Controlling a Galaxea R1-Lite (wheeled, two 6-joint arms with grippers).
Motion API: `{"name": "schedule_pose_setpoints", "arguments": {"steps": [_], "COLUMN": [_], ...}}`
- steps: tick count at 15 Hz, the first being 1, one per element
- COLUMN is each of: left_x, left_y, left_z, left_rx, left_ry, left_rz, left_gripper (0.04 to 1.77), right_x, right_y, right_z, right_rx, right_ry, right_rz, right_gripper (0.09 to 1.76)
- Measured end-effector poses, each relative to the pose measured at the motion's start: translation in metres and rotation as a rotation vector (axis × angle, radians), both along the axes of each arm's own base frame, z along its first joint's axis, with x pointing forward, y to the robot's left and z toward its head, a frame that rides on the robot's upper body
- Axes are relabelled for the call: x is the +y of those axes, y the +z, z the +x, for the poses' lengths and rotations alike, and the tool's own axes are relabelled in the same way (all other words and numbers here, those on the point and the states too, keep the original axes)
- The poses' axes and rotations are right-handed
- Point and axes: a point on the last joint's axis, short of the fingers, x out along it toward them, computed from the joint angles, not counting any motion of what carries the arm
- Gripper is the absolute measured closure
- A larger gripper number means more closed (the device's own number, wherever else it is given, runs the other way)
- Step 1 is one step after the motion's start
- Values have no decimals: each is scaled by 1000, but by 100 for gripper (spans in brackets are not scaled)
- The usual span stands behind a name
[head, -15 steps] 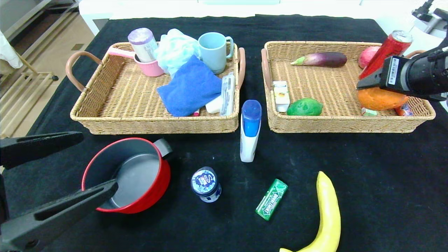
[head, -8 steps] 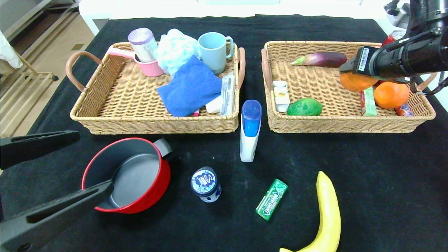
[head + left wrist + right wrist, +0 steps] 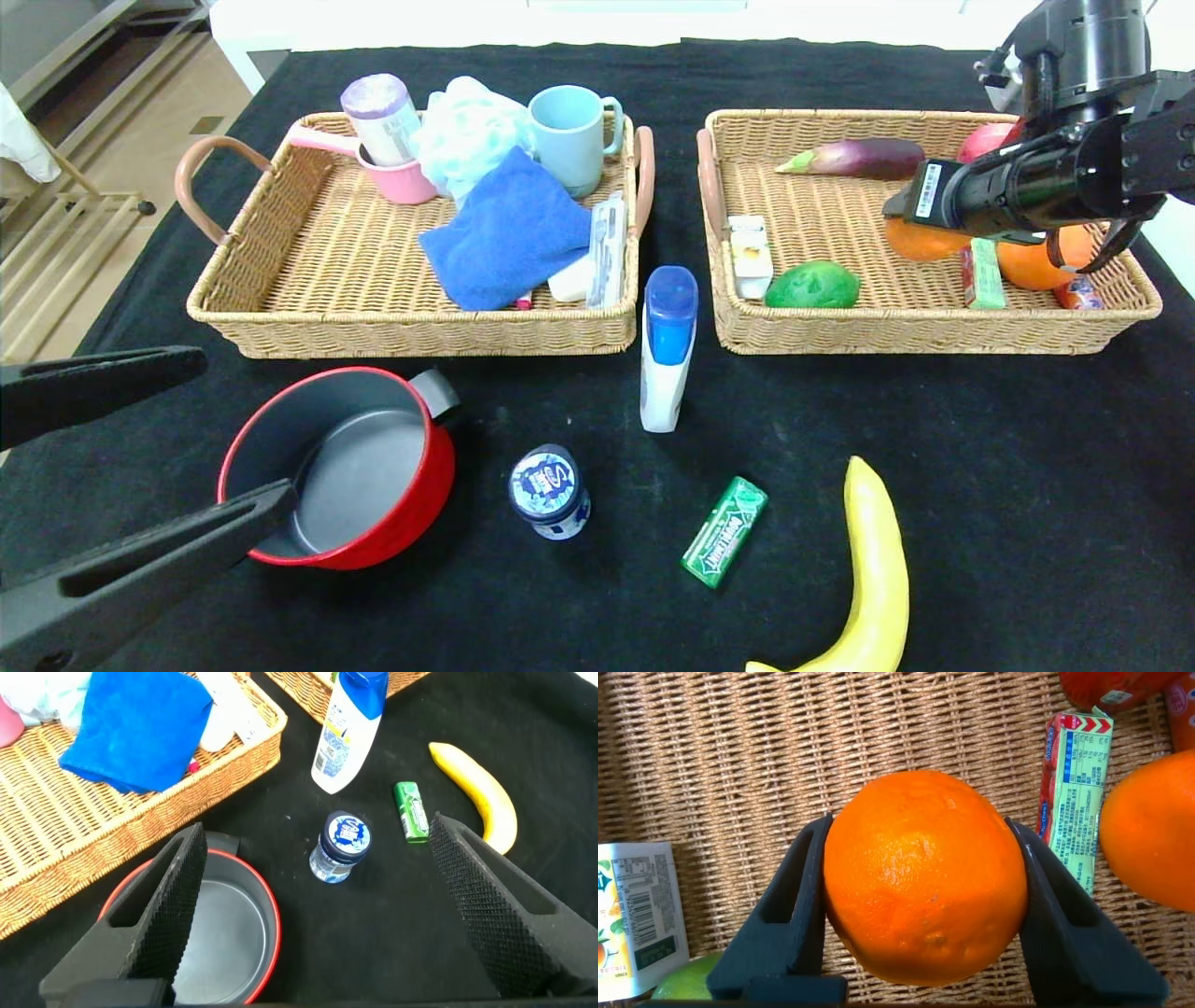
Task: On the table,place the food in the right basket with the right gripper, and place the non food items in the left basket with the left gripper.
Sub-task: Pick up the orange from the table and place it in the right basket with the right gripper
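Note:
My right gripper (image 3: 918, 831) is shut on a dimpled orange (image 3: 924, 877), held over the right basket (image 3: 934, 331) near its right half; the head view shows that orange (image 3: 920, 243) under the arm. Another orange (image 3: 1036, 261) lies in the basket beside it. At the near left my left gripper (image 3: 245, 427) stands open, one finger over the red pot (image 3: 373, 523). On the table (image 3: 1027, 485) lie the white bottle with a blue cap (image 3: 667, 350), the blue-and-white tub (image 3: 549, 490), the green gum pack (image 3: 724, 531) and the banana (image 3: 878, 569). The left basket (image 3: 420, 336) stands at the back left.
The right basket also holds an eggplant (image 3: 859, 157), a green fruit (image 3: 814, 285), a small carton (image 3: 751, 254) and a snack pack (image 3: 982, 273). In the left basket are a blue cloth (image 3: 509, 229), a blue mug (image 3: 569, 135) and a pink cup (image 3: 401, 177).
My right arm has swung left over the right basket, carrying the orange with it. The left gripper has drifted slightly toward the near left, still open.

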Motion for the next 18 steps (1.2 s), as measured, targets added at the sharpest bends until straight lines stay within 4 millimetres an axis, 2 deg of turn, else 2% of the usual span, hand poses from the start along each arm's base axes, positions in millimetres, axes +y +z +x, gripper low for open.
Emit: {"name": "schedule_pose_setpoints", "arguments": {"steps": [2, 5, 11, 14, 18], "left_x": [0, 0, 0, 0, 0], "left_y": [1, 2, 1, 1, 0], "left_z": [0, 0, 0, 0, 0], "left_rx": [-4, -7, -3, -2, 1], "left_ry": [1, 2, 3, 3, 2], "left_rz": [-2, -3, -1, -1, 1], "left_gripper": [9, 9, 9, 9, 9], "right_x": [0, 0, 2, 7, 21], "right_y": [-1, 0, 4, 10, 17], "right_z": [0, 0, -7, -29, -82], "right_rx": [2, 0, -5, 53, 149], "right_ry": [-11, -23, -48, -18, 22], "right_rz": [-6, -9, -50, -67, 13], "right_gripper": [66, 48, 30, 25, 20]}}
